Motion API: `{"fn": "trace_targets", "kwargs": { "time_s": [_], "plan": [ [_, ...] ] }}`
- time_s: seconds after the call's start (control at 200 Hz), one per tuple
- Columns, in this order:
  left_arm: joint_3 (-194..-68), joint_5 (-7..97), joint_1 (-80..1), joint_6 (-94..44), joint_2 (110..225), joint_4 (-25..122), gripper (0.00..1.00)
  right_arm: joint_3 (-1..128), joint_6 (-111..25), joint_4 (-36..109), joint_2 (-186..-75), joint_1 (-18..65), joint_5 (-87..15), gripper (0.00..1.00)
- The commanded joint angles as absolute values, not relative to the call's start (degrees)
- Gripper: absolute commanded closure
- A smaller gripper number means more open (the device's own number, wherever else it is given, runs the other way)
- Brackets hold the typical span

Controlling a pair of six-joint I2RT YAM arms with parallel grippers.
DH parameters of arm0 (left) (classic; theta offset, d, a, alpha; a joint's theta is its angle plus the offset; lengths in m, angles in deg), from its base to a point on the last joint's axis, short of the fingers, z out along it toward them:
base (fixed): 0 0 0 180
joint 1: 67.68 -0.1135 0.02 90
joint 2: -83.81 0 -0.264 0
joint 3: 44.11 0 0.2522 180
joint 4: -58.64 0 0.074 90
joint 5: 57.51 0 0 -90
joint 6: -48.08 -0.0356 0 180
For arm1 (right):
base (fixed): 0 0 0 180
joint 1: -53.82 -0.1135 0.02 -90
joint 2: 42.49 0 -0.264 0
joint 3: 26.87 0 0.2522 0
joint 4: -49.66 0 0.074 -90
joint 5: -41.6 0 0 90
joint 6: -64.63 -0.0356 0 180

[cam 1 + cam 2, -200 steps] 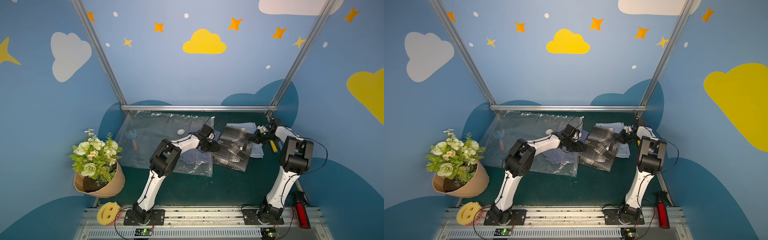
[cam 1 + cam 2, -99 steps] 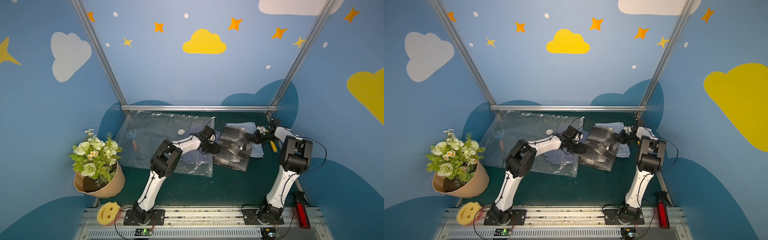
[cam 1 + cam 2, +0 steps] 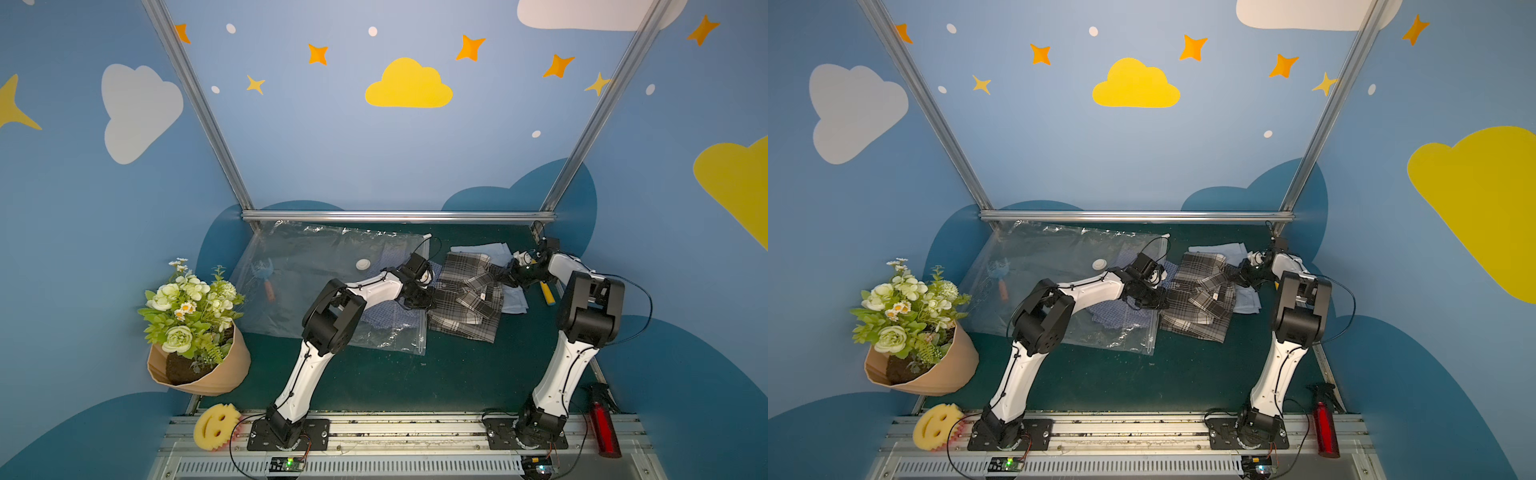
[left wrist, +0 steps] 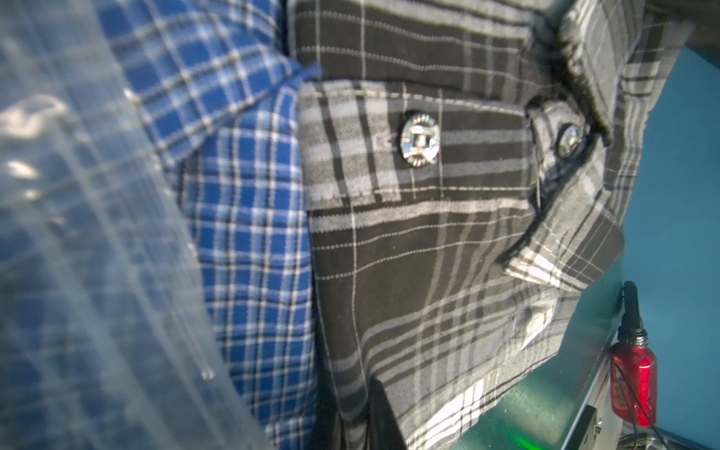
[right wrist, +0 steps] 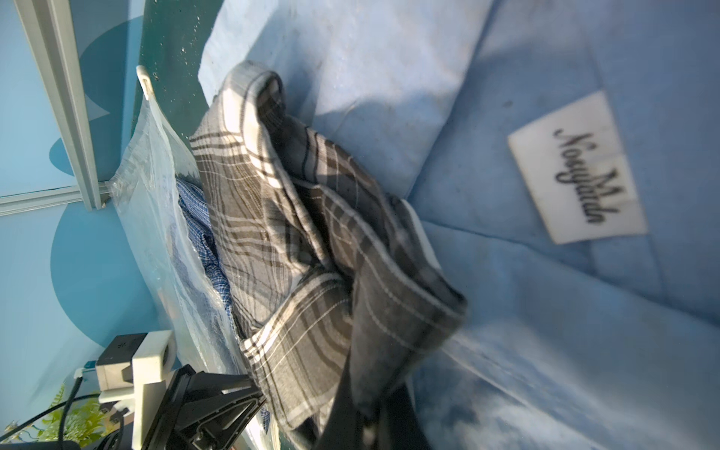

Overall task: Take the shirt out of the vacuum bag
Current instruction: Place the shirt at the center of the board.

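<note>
Shows almost no displacement against the top views of a second ago: same places for both arms, same lie of the cloth. Means no shirt gained in this interval. Judged as the grasping step at the bag mouth, not yet the pull.

Finds the vacuum bag (image 3: 307, 266) flat on the far left part of the green table (image 3: 395, 382), with the valve (image 3: 364, 263) on top and the open edge turned to the middle. Still inside, under the clear film: the blue checked shirt (image 3: 388, 326), with a part at the mouth bare of film in the left wrist view. Already outside, just beside the mouth: the grey plaid shirt (image 3: 465, 309), partly over a light blue shirt (image 3: 514, 300).

Keeps the left end effector (image 3: 423, 300) low at the mouth, on the border of checked cloth and plaid cloth. Shows clearly only one dark finger (image 4: 380, 413) in the left wrist view, against plaid fabric. Nearly closed, but cannot tell on which shirt. Reaches there with the elbow lifted high over the near edge of the bag, the forearm sloping forward across the film, and the wrist bent down to the table.

Holds the right end effector (image 3: 504, 277) closed on a gathered sleeve of the grey plaid shirt, bunched into the jaws in the right wrist view. Stands the right arm nearly upright from the rail, elbow high, forearm folded back toward the middle.

Probably needs next a sure pinch on the grey plaid shirt, to move it away from the bag.
</note>
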State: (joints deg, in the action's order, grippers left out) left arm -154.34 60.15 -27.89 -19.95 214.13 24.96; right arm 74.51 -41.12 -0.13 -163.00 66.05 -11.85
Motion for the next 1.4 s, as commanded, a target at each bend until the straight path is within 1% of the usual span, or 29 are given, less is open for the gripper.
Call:
{"fn": "trace_targets", "kwargs": {
  "time_s": [0.0,0.185,0.531,0.821,1.041,1.397],
  "plan": [
    [-154.64,60.82,-27.42,-20.06,213.51,23.43,0.91,73.65,-41.68,0.49,-162.95,65.42,-10.73,1.00],
    [-155.33,60.00,-27.38,-20.04,211.43,22.55,0.97,73.42,-42.29,0.77,-161.57,65.28,-10.12,1.00],
    [-162.34,58.35,-26.12,-22.04,208.79,17.38,0.96,72.94,-43.20,1.18,-157.78,65.12,-8.44,1.00],
    [-168.04,58.94,-25.09,-23.69,209.11,14.25,0.96,78.39,-43.39,-1.81,-153.76,65.15,-8.37,1.00],
    [-177.23,59.84,-24.87,-24.57,213.71,11.74,0.96,85.04,-44.36,-3.35,-154.76,65.51,-7.86,1.00],
    [-192.97,63.86,-24.71,-22.13,227.76,9.96,0.96,102.94,-43.60,-9.44,-164.22,68.33,-7.00,1.00]
  ]
}}
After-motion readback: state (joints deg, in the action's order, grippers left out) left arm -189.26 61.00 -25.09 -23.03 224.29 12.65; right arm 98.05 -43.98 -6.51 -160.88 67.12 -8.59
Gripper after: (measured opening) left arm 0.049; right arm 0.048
